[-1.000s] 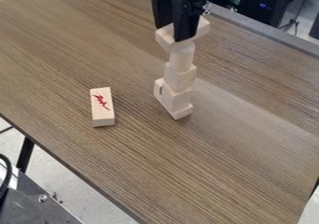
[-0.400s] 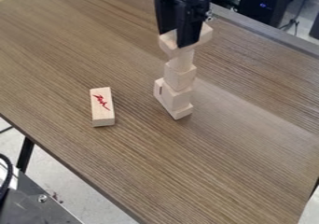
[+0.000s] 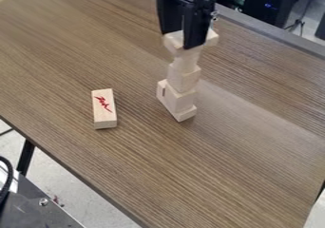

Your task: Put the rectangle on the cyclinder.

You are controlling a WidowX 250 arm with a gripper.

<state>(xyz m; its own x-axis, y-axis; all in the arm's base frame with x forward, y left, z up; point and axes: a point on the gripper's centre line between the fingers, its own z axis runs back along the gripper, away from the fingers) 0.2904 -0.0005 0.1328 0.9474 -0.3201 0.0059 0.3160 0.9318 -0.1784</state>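
Note:
The black gripper (image 3: 179,41) hangs at the top centre, shut on a pale wooden rectangle (image 3: 211,38) that lies crosswise between its fingers. Directly below the rectangle stands the light wooden cylinder (image 3: 185,59), its upper end hidden behind the block. Whether the two touch I cannot tell, though no gap shows between them. The cylinder stands on a stack of wooden blocks (image 3: 182,81), with a longer piece at the base.
Left of the stack, a separate wooden block (image 3: 104,109) with a red mark lies on the brown table (image 3: 209,175). Beyond the table's far edge are dark equipment and cables.
The gripper and the rectangle have moved down and slightly right, so that less of the cylinder shows. The lower stack and the marked block have kept their places.

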